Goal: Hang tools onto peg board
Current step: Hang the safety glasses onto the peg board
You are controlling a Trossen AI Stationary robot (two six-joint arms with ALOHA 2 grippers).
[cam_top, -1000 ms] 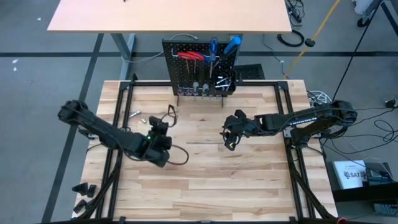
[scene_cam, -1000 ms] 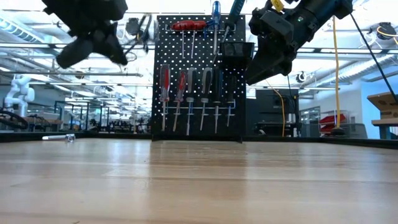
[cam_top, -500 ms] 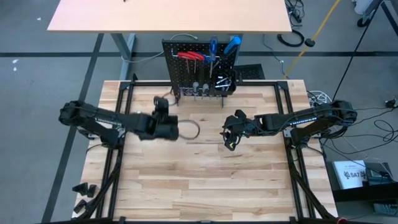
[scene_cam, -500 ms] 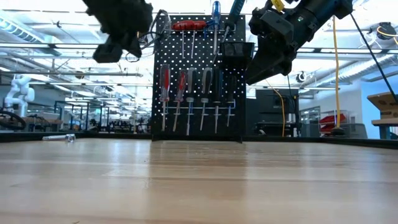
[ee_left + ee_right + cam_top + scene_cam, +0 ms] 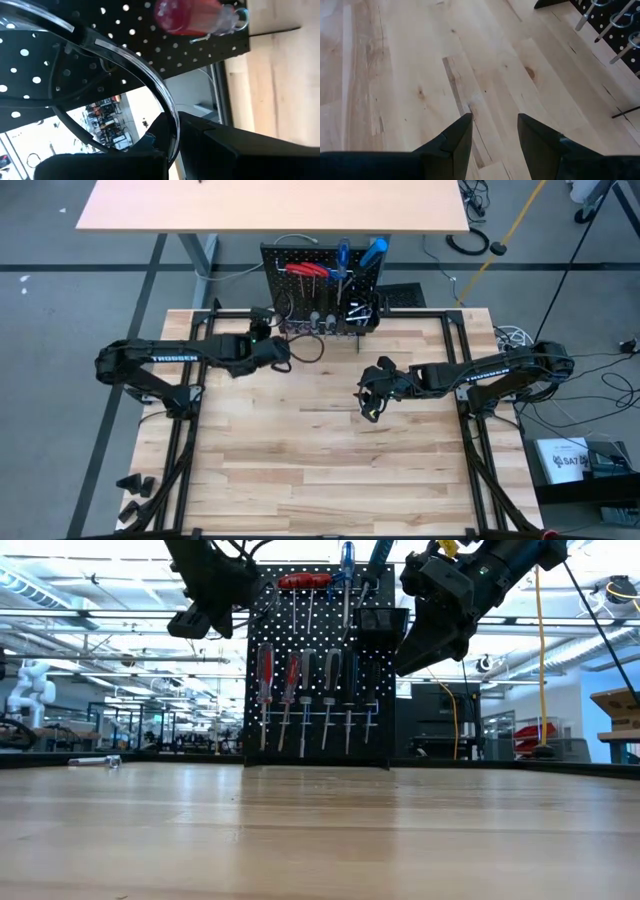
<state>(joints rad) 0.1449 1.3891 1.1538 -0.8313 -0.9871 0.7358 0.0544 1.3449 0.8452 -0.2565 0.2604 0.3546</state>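
I had my left end effector [image 5: 283, 352] up against the left front of the peg board [image 5: 322, 290], fingers pressed together on a looped black cable [image 5: 305, 348]. My right end effector [image 5: 368, 406] hung over the middle of the surface [image 5: 320, 470], its fingers spread with nothing between them.

To hang the cable well, I judged that I should carry it level and bring its loop onto a free pale hook, not onto one already taken by the screwdrivers [image 5: 300, 690] in the lower row. I would have come in slowly and square to the panel, because a loop of the cable could easily catch on a neighbouring handle, and I would have spread my fingers only once the cable's weight sat on the hook. Pushing hard might have tipped the board on its small feet.

The high view placed me beside the board but hid which hook lay ahead. The low view showed the board's face, with red-handled hex keys [image 5: 303, 582] across the top and the row of screwdrivers below. It also showed my left end effector high at the board's left edge. My left wrist view showed the curved black cable just in front of the perforated panel, with a red handle [image 5: 192, 17] close by, which neither wide view made clear. My right wrist view showed only bare wood and the lowest tool tips.
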